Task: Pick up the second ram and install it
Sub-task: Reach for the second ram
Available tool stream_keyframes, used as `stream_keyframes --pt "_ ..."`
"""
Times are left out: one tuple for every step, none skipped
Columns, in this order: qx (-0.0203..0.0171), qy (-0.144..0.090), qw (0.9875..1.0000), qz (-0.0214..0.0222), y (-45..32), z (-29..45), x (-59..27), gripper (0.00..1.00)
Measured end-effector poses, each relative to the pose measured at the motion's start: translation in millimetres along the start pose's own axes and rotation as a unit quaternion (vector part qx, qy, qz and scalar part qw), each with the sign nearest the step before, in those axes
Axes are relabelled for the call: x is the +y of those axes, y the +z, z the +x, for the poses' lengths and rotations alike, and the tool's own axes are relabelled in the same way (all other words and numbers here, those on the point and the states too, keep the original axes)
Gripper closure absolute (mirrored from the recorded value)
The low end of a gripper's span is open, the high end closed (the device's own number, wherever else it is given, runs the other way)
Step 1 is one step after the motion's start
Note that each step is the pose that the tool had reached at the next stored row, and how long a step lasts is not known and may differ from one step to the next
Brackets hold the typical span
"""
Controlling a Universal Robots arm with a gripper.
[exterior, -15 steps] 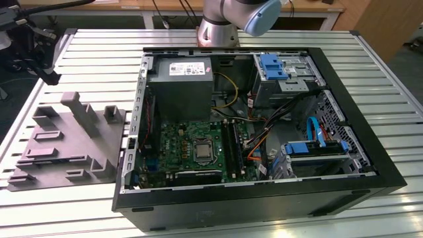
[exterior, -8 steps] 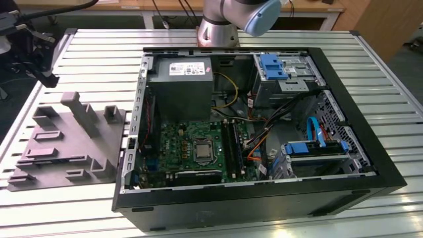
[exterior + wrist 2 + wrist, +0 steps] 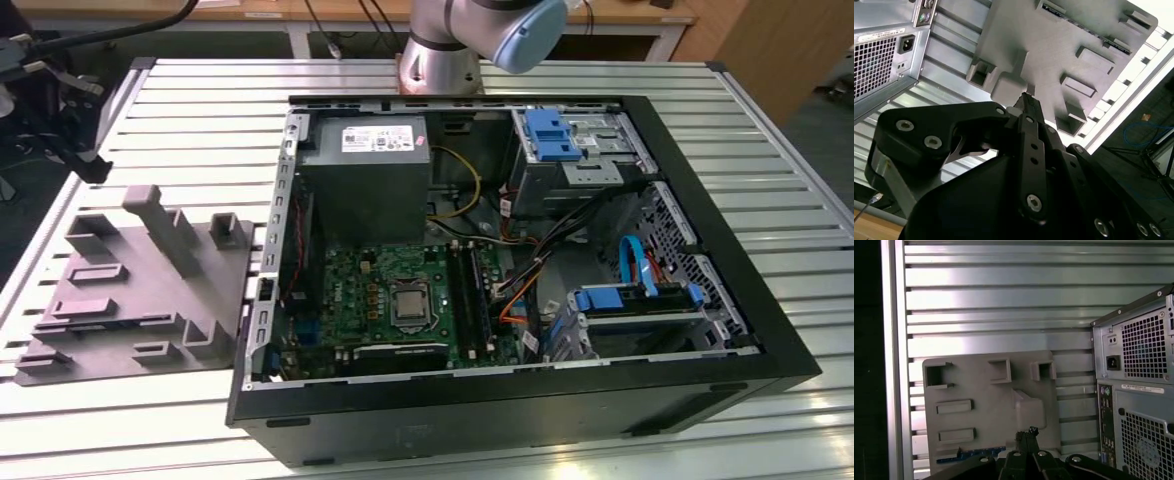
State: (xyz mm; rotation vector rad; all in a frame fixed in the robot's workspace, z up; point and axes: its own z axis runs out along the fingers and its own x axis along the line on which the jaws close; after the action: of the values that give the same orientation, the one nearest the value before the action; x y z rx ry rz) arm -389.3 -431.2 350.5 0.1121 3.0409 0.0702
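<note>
One tray [image 3: 140,262], one case [image 3: 507,415], one end effector [image 3: 1026,101]

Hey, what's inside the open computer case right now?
A green motherboard, a grey power supply, loose cables and blue-latched drive bays. The power supply and cables cover whatever lies beneath them.

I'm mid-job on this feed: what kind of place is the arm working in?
Probably a robotics lab or workshop bench: an open computer case lies on a slatted metal table, with the robot arm rising at the table's far edge.
</note>
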Motion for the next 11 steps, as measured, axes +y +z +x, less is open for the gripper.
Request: stream_keyframes --pt "0.0013 0.000 1.0000 0.0001 1.0 0.8 -0.3 0.90" --pt "0.0026 0.000 1.0000 0.0002 2.0 1.7 -0.6 0.90" --pt "0.0039 0.000 1.0000 0.0003 3.0 2.5 -0.9 0.90" --pt "0.0057 0.000 1.0000 0.0004 4.2 3.3 -1.3 0.90" --pt "0.0074 0.000 1.0000 0.0006 5.2 4.1 -1.6 0.90" --pt "0.0091 0.000 1.0000 0.0007 6.2 4.8 -2.0 0.90" --pt "0.0106 0.000 0.9999 0.0008 7.2 5.6 -2.4 0.90" --pt "0.0121 0.000 0.9999 0.0009 8.2 6.5 -2.8 0.90" --pt "0.0137 0.000 0.9999 0.0010 9.0 7.3 -3.3 0.90" --pt "0.0152 0.000 0.9999 0.0012 9.8 8.1 -3.8 0.90" --pt "0.0166 0.000 0.9999 0.0013 10.7 9.0 -4.3 0.90"
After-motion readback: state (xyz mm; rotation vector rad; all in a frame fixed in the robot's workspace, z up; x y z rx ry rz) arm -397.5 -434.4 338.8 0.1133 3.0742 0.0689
